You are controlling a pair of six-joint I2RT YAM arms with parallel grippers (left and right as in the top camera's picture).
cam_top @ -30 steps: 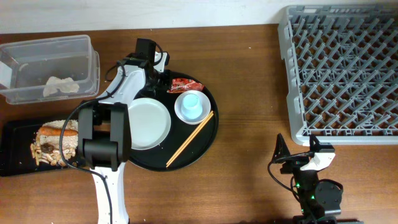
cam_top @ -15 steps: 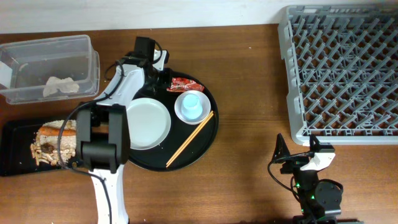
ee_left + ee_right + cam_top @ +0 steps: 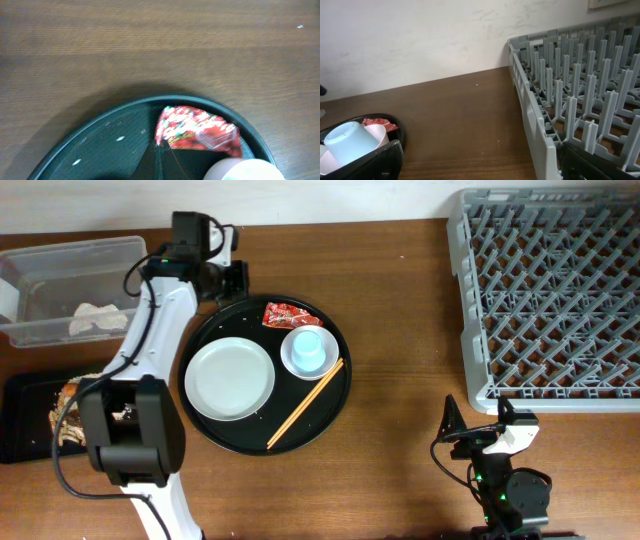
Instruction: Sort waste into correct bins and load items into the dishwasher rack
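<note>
Left pincer: the left gripper [image 3: 236, 279] sat over the far-left rim of the round black tray [image 3: 325, 422]. Its jaws were closed together with nothing between them.
Left fingertips: hard to make out in the wrist view, where only a dark wedge showed at the bottom edge.
Right pincer: the right gripper [image 3: 478, 423] was spread wide and empty. It was held up near the table's front edge, by the front-left corner of the dishwasher rack [image 3: 550, 290].
Red wrapper [image 3: 290, 313]: lay flat on the round tray near its far rim, just beside the bowl [image 3: 294, 366] and apart from the left gripper.
Bowl and cup: the light-blue cup [image 3: 312, 343] sat inside the bowl. The wrist views cut both off at the frame edge.
Plate [image 3: 230, 378]: lay on the left half of the round tray, fully in view.
Chopsticks [image 3: 305, 405]: lay slanted across the tray's right side, from beside the bowl towards the front rim.
Clear tub [image 3: 60, 260]: held the crumpled tissue [image 3: 97, 318]. The left arm crossed its right end.
Shallow black tray [image 3: 22, 395]: its right part was hidden under the left arm. The food scraps [image 3: 68, 428] in it were only partly seen and too small to tell apart.
Rack edges: cut off at the right of the overhead view. Its pegs stood bare.
Open room: bare table [image 3: 400, 290] lay between the round tray and the rack, with a narrower strip behind the tray.
</note>
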